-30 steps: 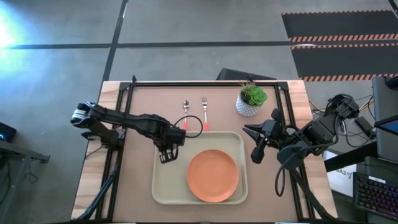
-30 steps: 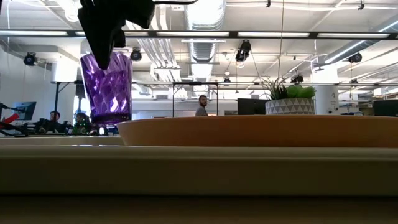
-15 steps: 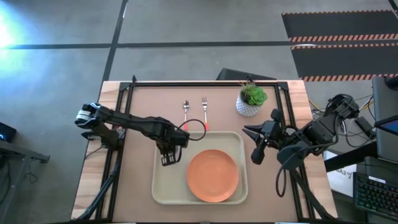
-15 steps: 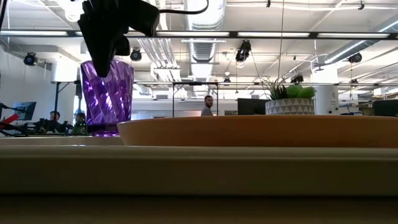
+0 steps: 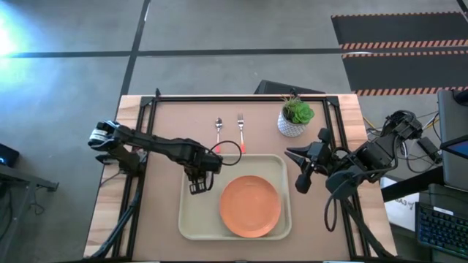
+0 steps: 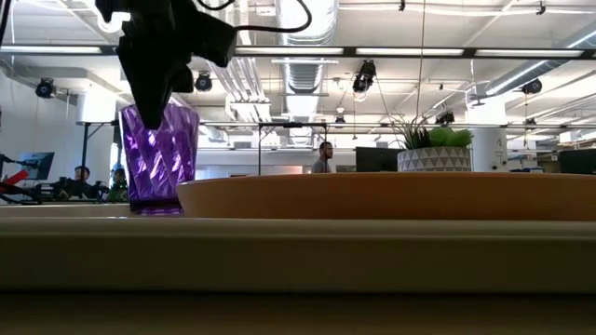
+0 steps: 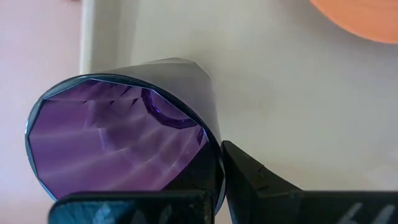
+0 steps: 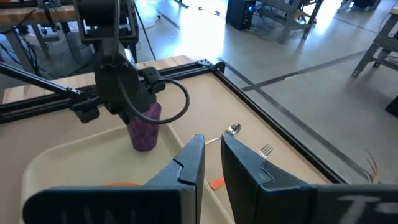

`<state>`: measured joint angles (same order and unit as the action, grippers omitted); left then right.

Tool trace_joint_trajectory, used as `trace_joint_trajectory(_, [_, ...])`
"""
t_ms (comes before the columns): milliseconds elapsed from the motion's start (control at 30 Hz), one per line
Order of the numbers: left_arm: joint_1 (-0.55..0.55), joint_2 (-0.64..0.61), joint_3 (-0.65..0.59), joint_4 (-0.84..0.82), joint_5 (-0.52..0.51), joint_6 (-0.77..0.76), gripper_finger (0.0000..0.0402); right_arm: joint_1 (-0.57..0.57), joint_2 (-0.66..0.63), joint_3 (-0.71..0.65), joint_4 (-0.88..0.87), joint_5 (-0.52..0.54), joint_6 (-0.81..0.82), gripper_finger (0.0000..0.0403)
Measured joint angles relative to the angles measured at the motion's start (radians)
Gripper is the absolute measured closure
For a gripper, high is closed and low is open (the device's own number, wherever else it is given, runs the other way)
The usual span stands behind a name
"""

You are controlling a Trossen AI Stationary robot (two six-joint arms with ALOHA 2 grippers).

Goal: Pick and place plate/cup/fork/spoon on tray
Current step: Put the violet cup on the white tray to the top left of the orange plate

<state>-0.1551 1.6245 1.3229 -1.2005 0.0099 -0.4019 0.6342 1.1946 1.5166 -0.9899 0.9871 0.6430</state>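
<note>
The purple cup [image 6: 158,158] stands upright in the left part of the cream tray [image 5: 191,219], with my left gripper [image 5: 198,183] shut on it from above. It also shows in the left wrist view [image 7: 118,137] and the right wrist view [image 8: 144,127]. The orange plate [image 5: 250,206] lies flat in the tray beside it. The spoon [image 5: 219,128] and the fork [image 5: 240,130] lie side by side on the table beyond the tray's far rim. My right gripper [image 5: 296,169] waits right of the tray, empty, with a narrow gap between its fingers. My left gripper holds the cup by its rim [image 7: 214,155], the wall between the two fingers: one finger [image 7: 249,180] outside, the other apparently inside. The fingers come from above, pointing down. The cup is upright, with its base [image 6: 155,208] down at the tray floor.
A white pot with a green plant [image 5: 295,117] stands at the table's far right, near the fork. A black frame [image 5: 241,97] runs along the table's far edge and sides. People show in the room beyond the table in the low view.
My left gripper has gone down with the cup, still shut on it. The cup, which hung above the tray a second ago, has come down to the tray floor and stayed upright.
</note>
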Motion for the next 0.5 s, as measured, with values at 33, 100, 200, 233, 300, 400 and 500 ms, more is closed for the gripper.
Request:
trace_joint_trajectory(33, [0.000,0.000,-0.008,0.006,0.007,0.000,0.0402,0.000,0.000,0.000,0.000,0.000,0.000,0.0358])
trace_joint_trajectory(100, [0.000,0.000,-0.019,0.016,0.016,-0.001,0.0402,0.000,0.000,0.000,0.000,0.000,0.000,0.0358])
trace_joint_trajectory(200, [0.000,0.000,-0.019,0.022,0.025,-0.010,0.0402,0.000,0.000,0.000,0.000,0.000,0.000,0.0358])
trace_joint_trajectory(233, [0.000,0.000,-0.016,0.019,0.025,-0.010,0.0401,0.000,0.000,0.000,0.000,0.000,0.000,0.0358])
trace_joint_trajectory(300, [0.000,0.000,-0.010,0.027,0.025,-0.010,0.0399,0.000,0.000,0.000,0.000,0.000,0.000,0.0358])
trace_joint_trajectory(400, [0.000,0.000,-0.005,0.035,0.025,-0.008,0.0385,0.000,0.000,0.000,0.001,0.000,0.000,0.0358])
trace_joint_trajectory(500, [0.000,-0.001,0.000,0.040,0.025,-0.002,0.0366,0.000,0.000,-0.001,0.005,0.000,0.003,0.0358])
